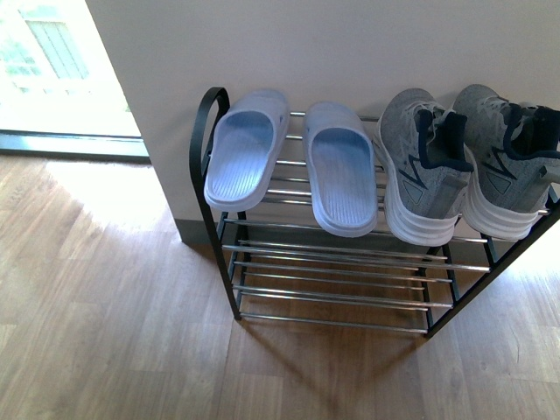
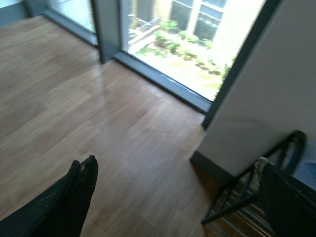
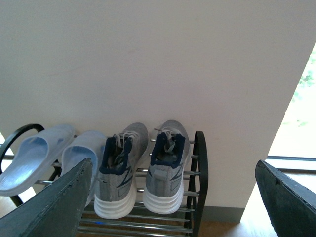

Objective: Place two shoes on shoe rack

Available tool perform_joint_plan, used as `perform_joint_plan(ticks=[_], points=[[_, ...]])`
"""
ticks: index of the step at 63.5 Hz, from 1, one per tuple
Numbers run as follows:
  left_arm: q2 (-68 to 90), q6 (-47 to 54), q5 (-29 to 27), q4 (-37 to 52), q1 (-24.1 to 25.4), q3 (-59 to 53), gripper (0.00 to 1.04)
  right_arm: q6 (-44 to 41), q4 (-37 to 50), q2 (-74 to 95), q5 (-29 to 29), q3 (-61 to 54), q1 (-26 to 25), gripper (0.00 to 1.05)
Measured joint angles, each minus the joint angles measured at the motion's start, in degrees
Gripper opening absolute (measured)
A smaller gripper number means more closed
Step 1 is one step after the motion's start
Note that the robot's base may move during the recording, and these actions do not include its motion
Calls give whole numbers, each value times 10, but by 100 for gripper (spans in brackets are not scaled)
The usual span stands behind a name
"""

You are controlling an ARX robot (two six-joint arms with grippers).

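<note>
The shoe rack [image 1: 332, 254] stands against the wall, a black frame with chrome bars. On its top tier lie two light blue slides [image 1: 249, 157] [image 1: 341, 171] and two grey sneakers [image 1: 424, 166] [image 1: 507, 157], heels toward me. Neither arm shows in the front view. My right gripper [image 3: 174, 165] is open, hanging in front of the sneakers [image 3: 118, 168] [image 3: 165, 173] and apart from them, with nothing between its fingers [image 3: 59, 202]. My left gripper [image 2: 175, 160] is open and empty over the floor, beside the rack's left end [image 2: 237, 197].
A pale wall [image 1: 350, 44] backs the rack, with a dark baseboard [image 1: 192, 232] below. Wood floor [image 1: 105, 306] spreads in front and to the left. A bright floor-to-ceiling window [image 1: 52, 61] lies left of the wall corner. Lower rack tiers [image 1: 332, 297] hold nothing.
</note>
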Motion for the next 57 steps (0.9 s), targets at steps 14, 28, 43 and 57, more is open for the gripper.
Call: perform_joint_plan(ticks=[14, 28, 43, 57], points=[[-74, 148, 172, 160, 57, -107, 37, 0, 0, 0, 0, 0, 0, 96], [-118, 162, 172, 152, 57, -142, 1, 0, 0, 0, 0, 0, 0, 96], [-160, 163, 173, 132, 57, -165, 1, 0, 0, 0, 0, 0, 0, 96], [-201, 164, 173, 106, 57, -179, 1, 0, 0, 0, 0, 0, 0, 96]])
